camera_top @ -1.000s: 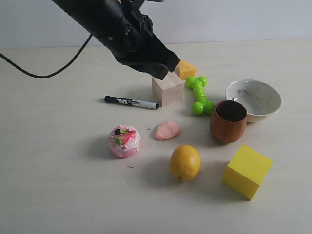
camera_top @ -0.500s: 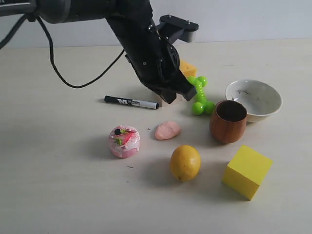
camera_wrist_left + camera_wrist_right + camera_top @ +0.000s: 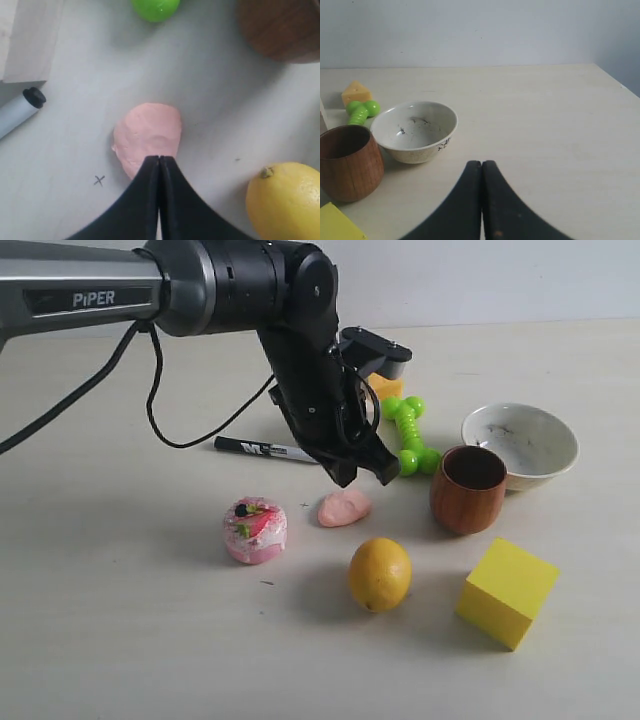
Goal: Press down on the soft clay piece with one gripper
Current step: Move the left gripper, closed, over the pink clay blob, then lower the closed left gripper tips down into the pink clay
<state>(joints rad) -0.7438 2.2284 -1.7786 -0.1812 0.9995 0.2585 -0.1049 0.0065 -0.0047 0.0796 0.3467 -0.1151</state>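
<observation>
We see left pincer (image 3: 159,161) pressed together, empty, tips over edge of soft clay piece (image 3: 147,134); contact, we cannot tell. Clay on pale bench (image 3: 120,620), between cake toy (image 3: 255,530) and wooden cup (image 3: 468,488), lemon (image 3: 380,573) near. Plain wall (image 3: 500,280) behind.

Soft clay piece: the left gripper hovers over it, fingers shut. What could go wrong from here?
1. In the left wrist view the left gripper appears to sit over the edge of the soft clay piece, not its middle, so the press may only clip it or push it sideways.
2. The narrow shut fingers could sink in and lift the clay when pulled away.
</observation>
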